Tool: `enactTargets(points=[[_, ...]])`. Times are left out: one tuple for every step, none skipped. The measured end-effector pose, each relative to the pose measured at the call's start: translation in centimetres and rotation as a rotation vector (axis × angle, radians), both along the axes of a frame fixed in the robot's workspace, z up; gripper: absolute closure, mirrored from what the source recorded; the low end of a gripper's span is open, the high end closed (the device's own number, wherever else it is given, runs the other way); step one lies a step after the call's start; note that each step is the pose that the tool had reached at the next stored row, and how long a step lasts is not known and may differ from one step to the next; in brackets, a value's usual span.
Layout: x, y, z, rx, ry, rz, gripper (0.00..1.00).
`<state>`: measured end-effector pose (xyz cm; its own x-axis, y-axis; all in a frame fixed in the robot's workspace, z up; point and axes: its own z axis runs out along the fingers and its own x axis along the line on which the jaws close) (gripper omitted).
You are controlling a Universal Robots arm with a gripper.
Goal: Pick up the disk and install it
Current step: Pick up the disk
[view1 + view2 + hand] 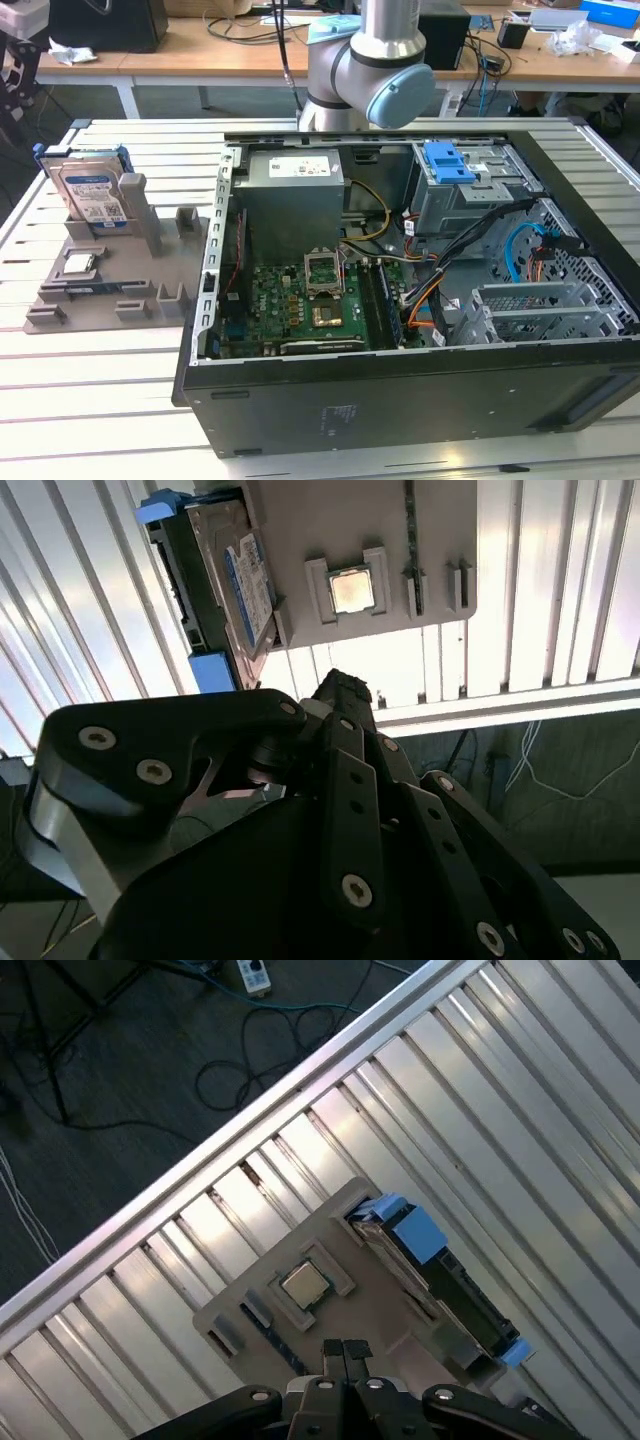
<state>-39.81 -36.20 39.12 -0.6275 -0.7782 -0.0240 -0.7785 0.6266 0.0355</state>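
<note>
The disk (92, 190) stands on edge in a slot of the grey holder plate (110, 295) on the slatted table, at the exterior view's left. It is silver with a white-and-blue label and sits in a blue carrier. Both wrist views look down on the disk (240, 575) (440, 1280) from well above. My gripper (346, 1348) (345, 688) hangs high over the holder plate, apart from the disk. Its black fingertips are pressed together with nothing between them.
A small square CPU chip (80, 264) (352, 590) (303, 1285) lies in the holder beside the disk. The open computer case (400, 300) lies to the exterior view's right, with a grey drive cage and blue latch (448, 163) inside. Floor cables run beyond the table edge (250, 1120).
</note>
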Motion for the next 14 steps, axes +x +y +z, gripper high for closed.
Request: enactTargets(points=[[0.00,0.00,0.00,0.0000,0.0000,0.012,0.89],[0.00,0.00,0.00,0.0000,0.0000,0.022,0.89],[0.00,0.00,0.00,0.0000,0.0000,0.039,0.89],[0.00,0.00,0.00,0.0000,0.0000,0.054,0.89],[0.00,0.00,0.00,0.0000,0.0000,0.065,0.89],[0.00,0.00,0.00,0.0000,0.0001,0.085,0.89],[0.00,0.00,0.00,0.0000,0.0000,0.092,0.89],[0.00,0.00,0.00,0.0000,0.0000,0.100,0.89],[0.00,0.00,0.00,0.0000,0.0000,0.111,0.89],[0.00,0.00,0.00,0.0000,0.0000,0.119,0.89],[0.00,0.00,0.00,0.0000,0.0000,0.126,0.89],[0.00,0.00,0.00,0.0000,0.0000,0.134,0.89],[0.00,0.00,0.00,0.0000,0.0001,0.145,0.89],[0.00,0.00,0.00,0.0000,0.0001,0.155,0.89]])
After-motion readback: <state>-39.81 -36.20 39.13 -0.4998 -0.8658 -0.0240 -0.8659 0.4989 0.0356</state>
